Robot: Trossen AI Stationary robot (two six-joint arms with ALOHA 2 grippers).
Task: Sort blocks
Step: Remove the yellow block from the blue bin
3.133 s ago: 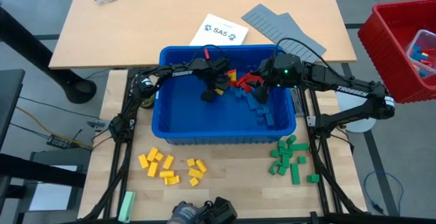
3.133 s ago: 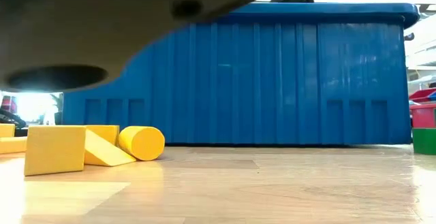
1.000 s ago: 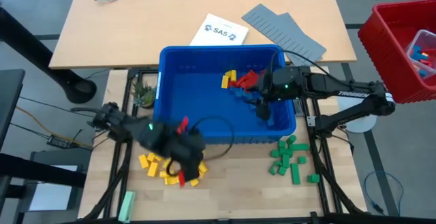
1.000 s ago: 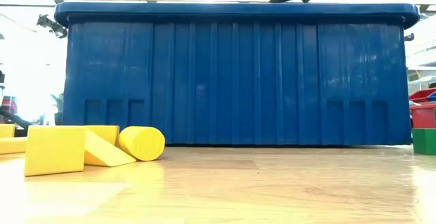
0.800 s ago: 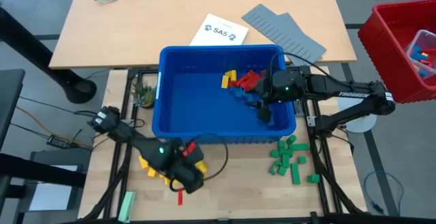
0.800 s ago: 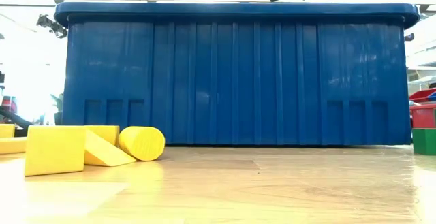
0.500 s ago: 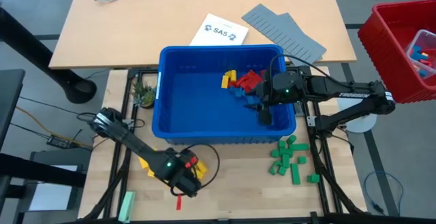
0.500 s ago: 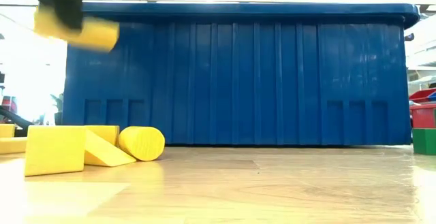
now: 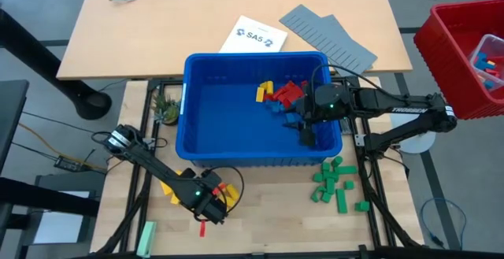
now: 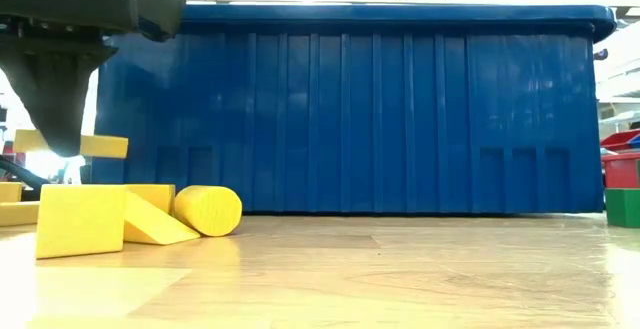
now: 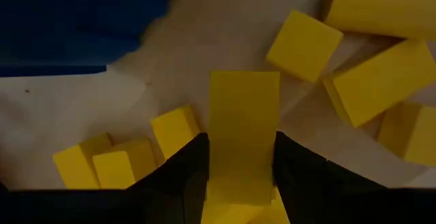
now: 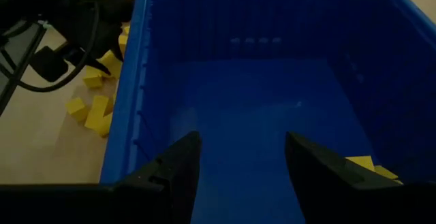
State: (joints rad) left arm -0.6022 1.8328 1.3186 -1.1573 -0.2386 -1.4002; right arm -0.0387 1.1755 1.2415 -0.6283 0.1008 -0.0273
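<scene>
Letting go of the yellow block [image 11: 243,132] clamped in the left tool [image 11: 238,157] this high risks bouncing off the yellow pile [image 9: 177,192] just below, right tool [image 12: 238,157] spread empty.

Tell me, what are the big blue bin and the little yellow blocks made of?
The blue bin looks like hard molded plastic: its wall has even upright ribs and a soft sheen. The yellow blocks look like smooth matte plastic or maybe painted wood, one flat color with crisp edges; the pictures can't settle which. The table shows pale wood grain, real or printed.
</scene>
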